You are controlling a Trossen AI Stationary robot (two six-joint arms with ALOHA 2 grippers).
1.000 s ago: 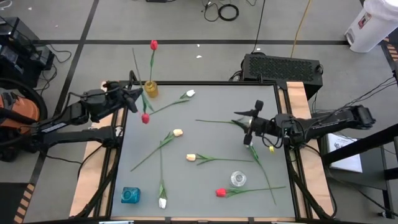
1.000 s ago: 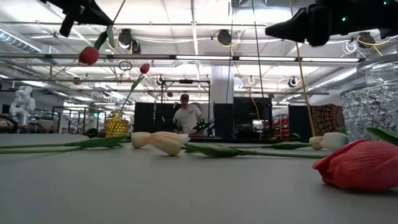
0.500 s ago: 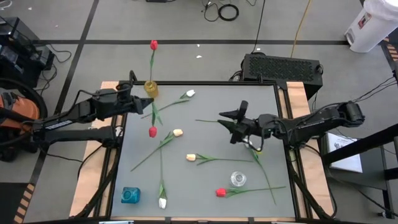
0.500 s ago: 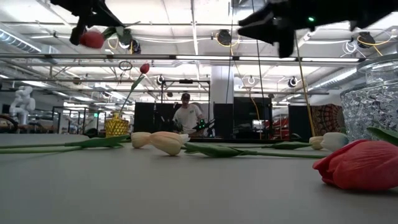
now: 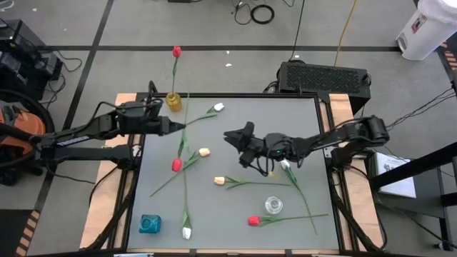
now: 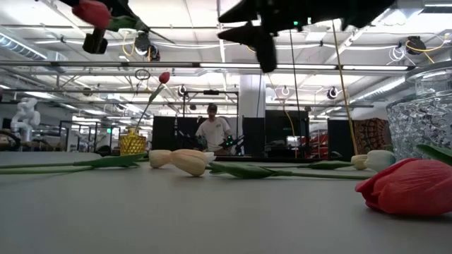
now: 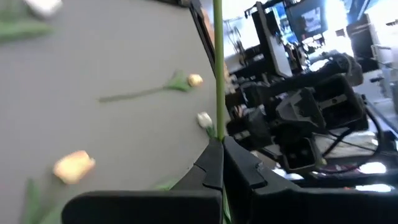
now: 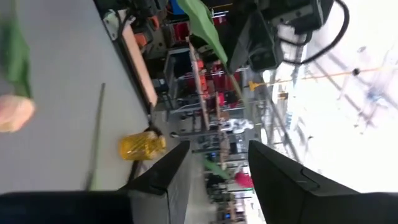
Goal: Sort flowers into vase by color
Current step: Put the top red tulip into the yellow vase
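Observation:
My left gripper (image 5: 173, 128) is over the table's far left part, shut on a red tulip whose head (image 5: 176, 165) shows nearer the near edge and high in the low view (image 6: 92, 13). The yellow vase (image 5: 173, 102) stands at the far left corner with one red tulip (image 5: 176, 51) stuck in it. My right gripper (image 5: 232, 135) hovers open over the table's middle and touches nothing. Loose tulips lie flat on the table: white (image 5: 218, 107), cream (image 5: 204, 152), cream (image 5: 219, 180), white (image 5: 186, 233) and red (image 5: 253, 220). My left gripper pinches the red tulip's thin green stem (image 7: 217, 127) between its two fingers (image 7: 210, 165), some way from the head. The fingers come level from the table's left and lie across the stem. The flower is lifted clear of the table, its head toward the near side.
A blue vase (image 5: 149, 224) stands at the near left corner and a clear glass vase (image 5: 273, 205) near the near right, large in the low view (image 6: 424, 113). Long stems cross the table's middle. A person (image 6: 212, 130) stands far behind the table.
My left gripper has moved a little toward the table's right and near edge and sunk, carrying the red tulip; its head has swung toward the near side. My right gripper has travelled from the right side toward the table's left, to the middle.

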